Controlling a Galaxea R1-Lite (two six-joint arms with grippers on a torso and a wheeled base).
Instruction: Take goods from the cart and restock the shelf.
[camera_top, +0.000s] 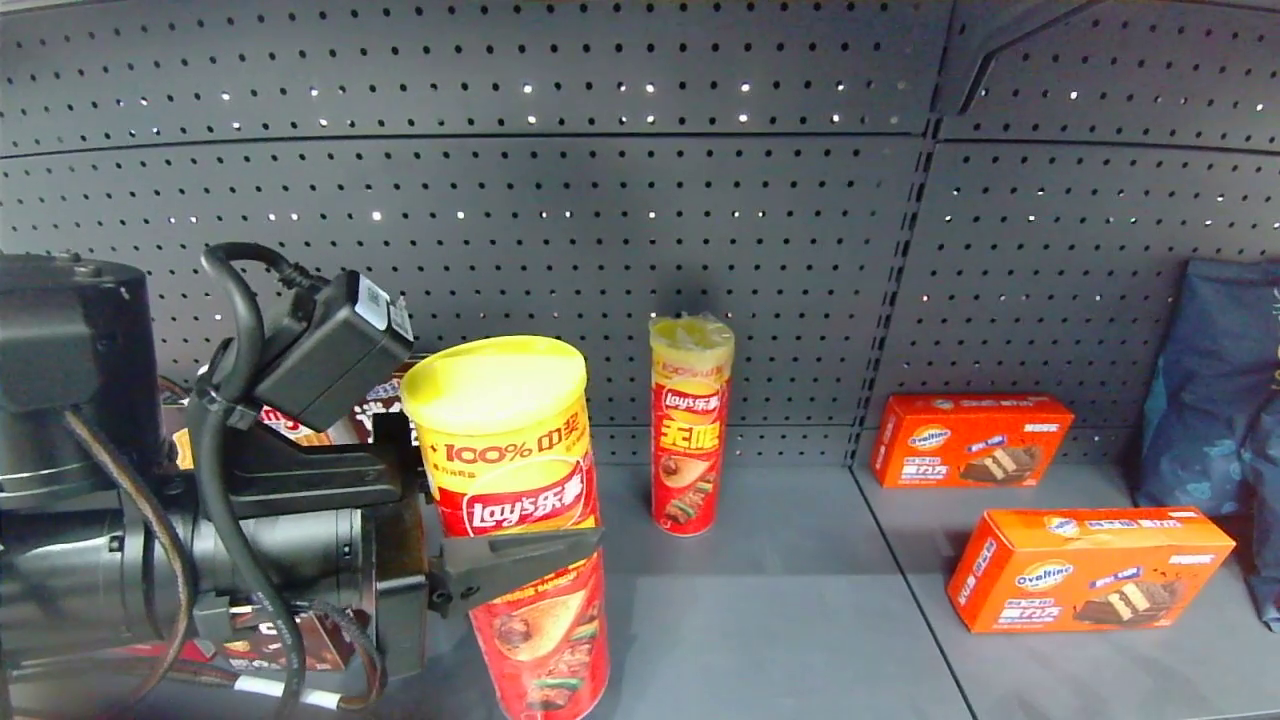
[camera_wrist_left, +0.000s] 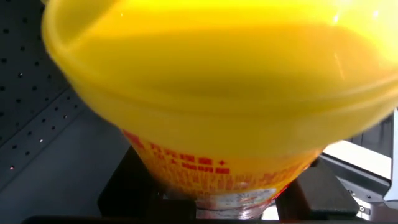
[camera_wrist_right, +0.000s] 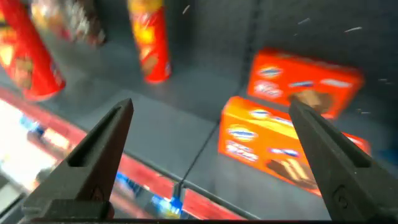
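Yellow-lidded chip can (camera_top: 520, 470) stands upright because we clamp it at mid-height in our left gripper (camera_top: 515, 562), ready to land standing on the shelf (camera_top: 780, 620) short of the second can (camera_top: 690, 440) beyond it, while our right gripper (camera_wrist_right: 210, 109) hangs spread and empty.

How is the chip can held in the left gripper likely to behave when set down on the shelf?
The chip can is tall and narrow, so it probably tips easily if released tilted. Being round, it would likely roll once toppled. The left gripper clamps its glossy middle, where it might slip.
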